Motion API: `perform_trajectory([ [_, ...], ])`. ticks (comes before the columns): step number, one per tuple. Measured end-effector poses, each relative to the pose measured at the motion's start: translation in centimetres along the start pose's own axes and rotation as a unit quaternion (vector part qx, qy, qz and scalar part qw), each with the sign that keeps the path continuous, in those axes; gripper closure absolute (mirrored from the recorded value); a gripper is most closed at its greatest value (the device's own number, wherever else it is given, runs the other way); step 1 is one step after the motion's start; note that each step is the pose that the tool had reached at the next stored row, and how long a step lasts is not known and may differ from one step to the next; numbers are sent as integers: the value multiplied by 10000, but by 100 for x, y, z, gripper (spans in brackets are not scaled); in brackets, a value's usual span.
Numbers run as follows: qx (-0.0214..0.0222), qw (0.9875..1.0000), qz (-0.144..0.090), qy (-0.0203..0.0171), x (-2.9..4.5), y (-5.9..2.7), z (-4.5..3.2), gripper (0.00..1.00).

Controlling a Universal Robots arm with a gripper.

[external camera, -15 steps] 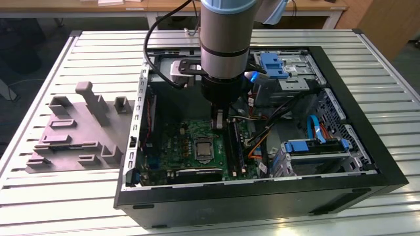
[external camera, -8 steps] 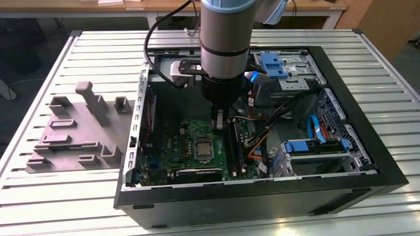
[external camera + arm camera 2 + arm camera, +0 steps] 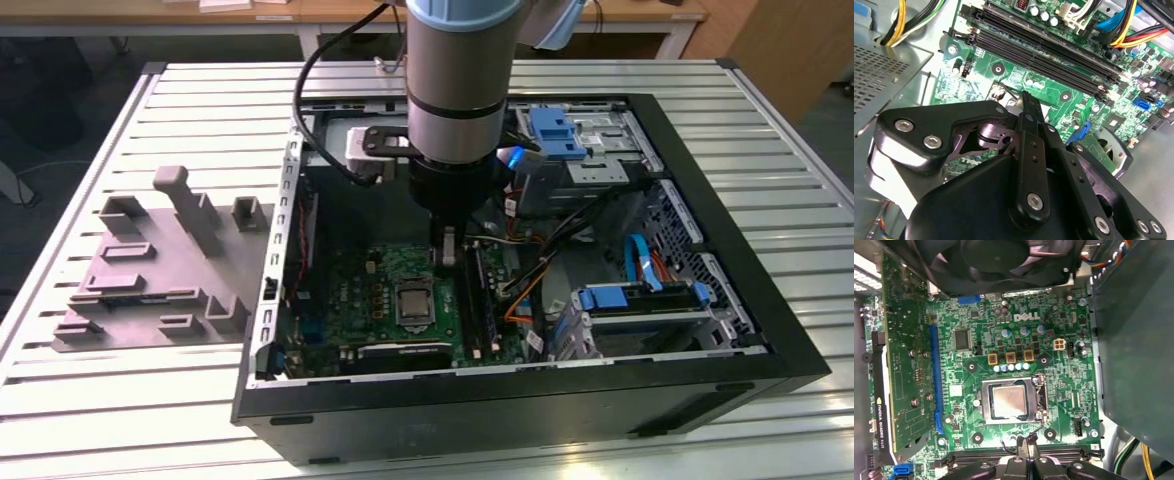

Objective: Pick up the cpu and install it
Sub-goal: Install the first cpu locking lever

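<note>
Gripper [image 3: 1024,452] low over board [image 3: 1019,335] w/ jaws pinched together, holding nothing — cpu [image 3: 1010,402] already flat in socket [image 3: 985,402], just beyond jaw tips, prob. seated — not gripped.

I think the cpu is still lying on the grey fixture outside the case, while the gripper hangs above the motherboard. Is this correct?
Not quite. The cpu already sits in the socket on the motherboard inside the case, as the first wrist view shows, not on the grey fixture. The gripper does hang above the motherboard, seen in the exterior view.
</note>
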State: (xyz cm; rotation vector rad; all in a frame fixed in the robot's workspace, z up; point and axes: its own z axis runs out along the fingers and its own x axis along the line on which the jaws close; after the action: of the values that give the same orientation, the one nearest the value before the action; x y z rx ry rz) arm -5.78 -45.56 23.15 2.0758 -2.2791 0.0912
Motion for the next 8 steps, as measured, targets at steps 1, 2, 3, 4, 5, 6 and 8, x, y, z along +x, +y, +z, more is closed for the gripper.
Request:
perform_trajectory([
  [1, 2, 10000, -18, -1, 8, 3, 4, 89],
  [2, 3, 10000, -33, -1, 20, 7, 6, 89],
  [3, 4, 10000, -42, 0, 34, 12, 8, 89],
  [4, 4, 10000, -48, 0, 46, 16, 9, 89],
  [5, 4, 10000, -50, 0, 55, 16, 11, 89],
  [6, 4, 10000, -50, 0, 61, 16, 14, 89],
  [8, 5, 10000, -50, -1, 68, 14, 24, 89],
])
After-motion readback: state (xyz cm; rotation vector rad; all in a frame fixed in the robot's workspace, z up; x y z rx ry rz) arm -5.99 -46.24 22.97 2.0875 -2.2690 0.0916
